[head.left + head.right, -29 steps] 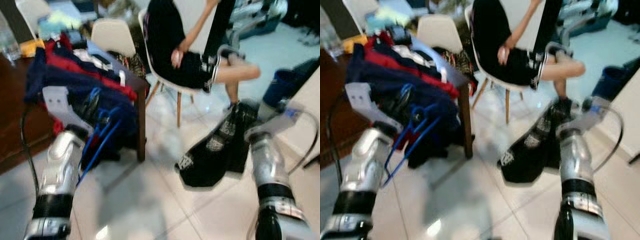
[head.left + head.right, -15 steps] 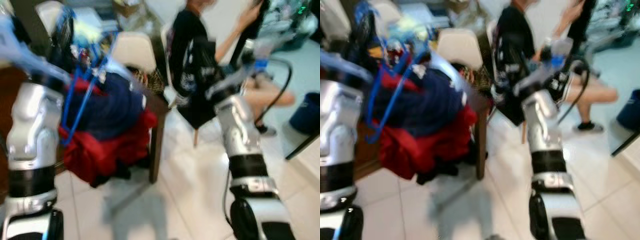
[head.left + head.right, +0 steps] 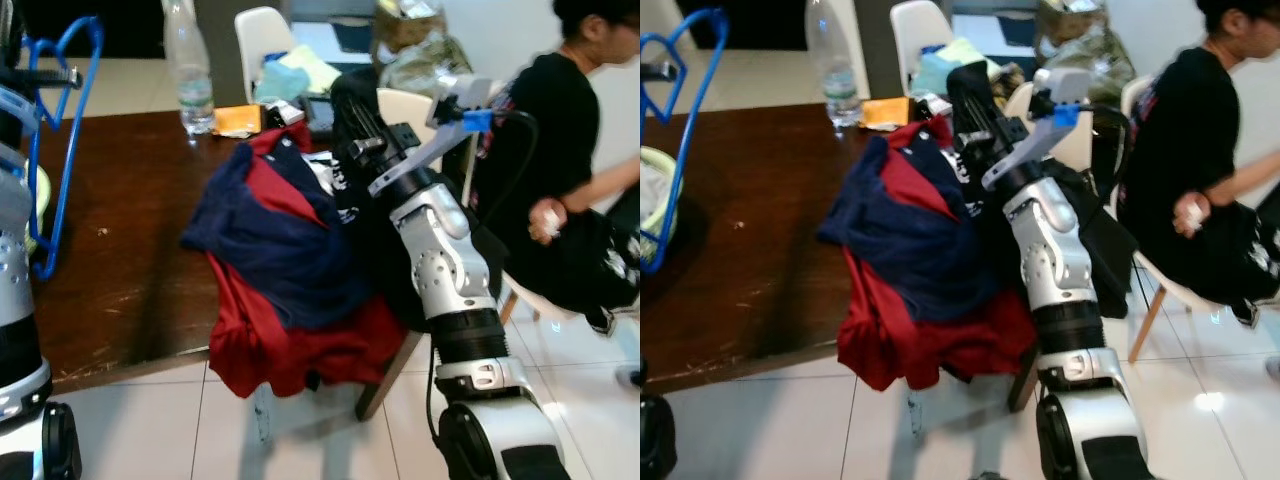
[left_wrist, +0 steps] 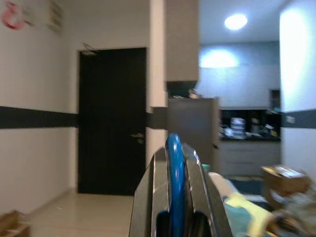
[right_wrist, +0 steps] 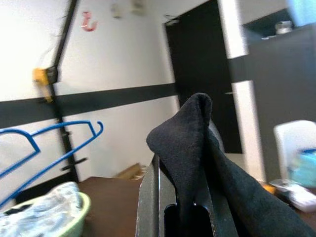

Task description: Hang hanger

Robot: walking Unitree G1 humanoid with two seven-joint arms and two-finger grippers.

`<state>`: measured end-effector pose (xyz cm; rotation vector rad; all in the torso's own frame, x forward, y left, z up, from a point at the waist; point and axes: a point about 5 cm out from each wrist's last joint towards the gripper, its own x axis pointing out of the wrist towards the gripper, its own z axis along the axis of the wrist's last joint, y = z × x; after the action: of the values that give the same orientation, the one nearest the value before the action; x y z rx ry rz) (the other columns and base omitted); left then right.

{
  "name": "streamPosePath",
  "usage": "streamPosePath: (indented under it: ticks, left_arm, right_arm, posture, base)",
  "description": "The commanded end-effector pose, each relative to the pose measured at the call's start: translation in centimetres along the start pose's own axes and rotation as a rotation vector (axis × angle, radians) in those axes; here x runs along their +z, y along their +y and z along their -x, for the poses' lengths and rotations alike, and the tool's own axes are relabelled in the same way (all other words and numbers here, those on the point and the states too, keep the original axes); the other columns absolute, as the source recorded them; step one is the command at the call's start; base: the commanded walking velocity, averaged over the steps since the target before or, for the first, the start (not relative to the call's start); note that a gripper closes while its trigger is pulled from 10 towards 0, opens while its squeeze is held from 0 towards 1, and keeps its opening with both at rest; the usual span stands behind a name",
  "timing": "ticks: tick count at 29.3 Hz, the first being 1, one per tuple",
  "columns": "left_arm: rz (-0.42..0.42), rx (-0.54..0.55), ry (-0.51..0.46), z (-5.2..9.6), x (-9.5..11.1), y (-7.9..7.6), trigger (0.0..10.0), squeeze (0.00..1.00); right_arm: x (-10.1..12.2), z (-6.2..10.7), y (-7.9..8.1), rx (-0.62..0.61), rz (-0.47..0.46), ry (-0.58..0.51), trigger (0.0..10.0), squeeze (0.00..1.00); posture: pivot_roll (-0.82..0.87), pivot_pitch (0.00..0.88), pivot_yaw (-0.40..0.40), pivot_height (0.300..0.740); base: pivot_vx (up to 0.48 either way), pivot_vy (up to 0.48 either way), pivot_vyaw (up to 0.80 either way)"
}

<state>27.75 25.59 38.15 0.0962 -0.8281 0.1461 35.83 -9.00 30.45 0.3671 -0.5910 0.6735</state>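
left hand (image 4: 175, 197) clamped on blue hanger (image 3: 62, 120), raised over desk (image 3: 120, 250) | right hand (image 5: 180, 197) pinching black garment (image 5: 197, 143) up beside it, likely so hanger can go inside | versus a second ago: both arms lifted, garment up off tiles, camera swung toward clothes pile (image 3: 290, 270)

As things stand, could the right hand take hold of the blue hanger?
Probably not. The right hand is shut on the black garment, so its fingers are occupied, and the blue hanger is clamped in the left hand across the brown table.
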Motion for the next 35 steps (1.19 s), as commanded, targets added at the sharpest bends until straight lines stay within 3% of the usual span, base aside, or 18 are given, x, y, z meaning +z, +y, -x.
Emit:
streamPosePath:
  ticks: [1, 2, 5, 6, 10, 12, 13, 15, 17, 18, 19, 20, 23, 26, 30, 33, 35]
  left_arm:
    - [0.007, 0.015, 0.091, 1.1, -1.5, 0.0, 10.0, 0.00]
    - [0.066, -0.009, 0.188, 1.9, -3.3, -0.9, 10.0, 0.00]
    - [0.084, -0.019, 0.217, 2.2, -3.8, -1.1, 10.0, 0.00]
    - [0.059, -0.051, 0.261, 3.0, -4.9, -2.1, 10.0, 0.00]
    - [0.046, -0.063, 0.281, 3.4, -5.3, -2.5, 10.0, 0.00]
    - [0.152, -0.107, 0.364, 4.8, -6.9, -4.6, 10.0, 0.00]
    - [0.152, -0.107, 0.364, 4.8, -6.9, -4.6, 10.0, 0.00]
    - [0.215, -0.164, 0.406, 5.8, -7.4, -6.7, 10.0, 0.00]
    - [0.223, -0.177, 0.410, 5.9, -7.4, -7.2, 10.0, 0.00]
    - [0.233, -0.191, 0.411, 5.9, -7.2, -7.6, 10.0, 0.00]
    - [0.239, -0.199, 0.411, 5.9, -7.1, -7.8, 10.0, 0.00]
    - [0.244, -0.209, 0.407, 5.8, -7.0, -8.0, 10.0, 0.00]
    - [0.247, -0.222, 0.396, 5.7, -6.7, -8.2, 10.0, 0.00]
    - [0.247, -0.223, 0.392, 5.7, -6.6, -8.2, 10.0, 0.00]
    - [0.234, -0.239, 0.357, 5.1, -5.9, -7.9, 10.0, 0.00]
    - [0.202, -0.255, 0.317, 4.2, -5.0, -6.8, 10.0, 0.00]
    - [0.155, -0.319, 0.271, 3.1, -3.8, -5.2, 10.0, 0.00]
  right_arm:
    - [0.6, -1.5, 2.2, 0.082, -0.019, -0.035, 10.0, 0.00]
    - [0.6, -1.8, 2.1, 0.055, -0.015, -0.030, 10.0, 0.00]
    - [0.5, -1.9, 2.0, 0.044, -0.012, -0.027, 10.0, 0.00]
    - [0.6, -2.0, 2.0, 0.036, 0.005, -0.025, 10.0, 0.00]
    - [0.6, -2.0, 2.0, 0.033, 0.011, -0.024, 10.0, 0.00]
    - [0.0, -2.3, 1.5, -0.038, 0.099, 0.050, 10.0, 0.00]
    - [0.0, -2.3, 1.5, -0.038, 0.099, 0.050, 10.0, 0.00]
    - [-2.1, -2.2, 1.3, -0.063, 0.299, 0.224, 10.0, 0.00]
    - [-2.8, -1.9, 1.2, -0.071, 0.355, 0.276, 10.0, 0.00]
    - [-3.4, -1.7, 0.9, -0.091, 0.368, 0.312, 10.0, 0.58]
    - [-3.7, -1.5, 0.7, -0.106, 0.361, 0.325, 10.0, 0.58]
    - [-4.2, -1.1, 0.2, -0.139, 0.396, 0.375, 10.0, 1.00]
    - [-4.8, -0.4, -0.9, -0.201, 0.460, 0.459, 10.0, 1.00]
    - [-4.9, -0.3, -1.2, -0.216, 0.461, 0.473, 10.0, 1.00]
    - [-4.6, 0.6, -2.9, -0.279, 0.479, 0.529, 10.0, 1.00]
    - [-3.4, 1.2, -4.0, -0.288, 0.409, 0.503, 10.0, 1.00]
    - [-1.2, 1.5, -5.1, -0.282, 0.333, 0.418, 10.0, 1.00]
  posture:
    - [0.21, 0.103, -0.109, 0.740]
    - [0.21, 0.103, -0.110, 0.740]
    - [0.21, 0.103, -0.110, 0.740]
    - [0.21, 0.103, -0.113, 0.740]
    - [0.21, 0.103, -0.113, 0.740]
    - [0.21, 0.104, -0.113, 0.740]
    - [0.21, 0.104, -0.113, 0.740]
    - [0.20, 0.106, -0.112, 0.740]
    - [0.20, 0.106, -0.112, 0.740]
    - [0.20, 0.107, -0.111, 0.740]
    - [0.20, 0.107, -0.111, 0.740]
    - [0.20, 0.107, -0.111, 0.740]
    - [0.21, 0.107, -0.108, 0.740]
    - [0.21, 0.107, -0.108, 0.740]
    - [0.20, 0.107, -0.109, 0.740]
    - [0.20, 0.108, -0.106, 0.740]
    - [0.20, 0.105, -0.106, 0.740]
  base:
    - [0.356, 0.000, 0.80]
    - [0.322, 0.000, 0.80]
    - [0.322, 0.000, 0.80]
    - [0.000, 0.000, 0.80]
    - [0.000, 0.000, 0.80]
    - [0.000, 0.000, 0.40]
    - [0.000, 0.000, 0.00]
    - [0.000, 0.000, 0.00]
    - [0.000, 0.000, 0.00]
    - [0.000, 0.000, 0.00]
    - [0.000, 0.000, 0.00]
    - [0.000, 0.000, 0.00]
    - [0.000, 0.000, 0.00]
    - [0.000, 0.000, 0.00]
    - [0.000, 0.000, 0.00]
    - [0.000, 0.000, 0.00]
    - [0.000, 0.000, 0.00]
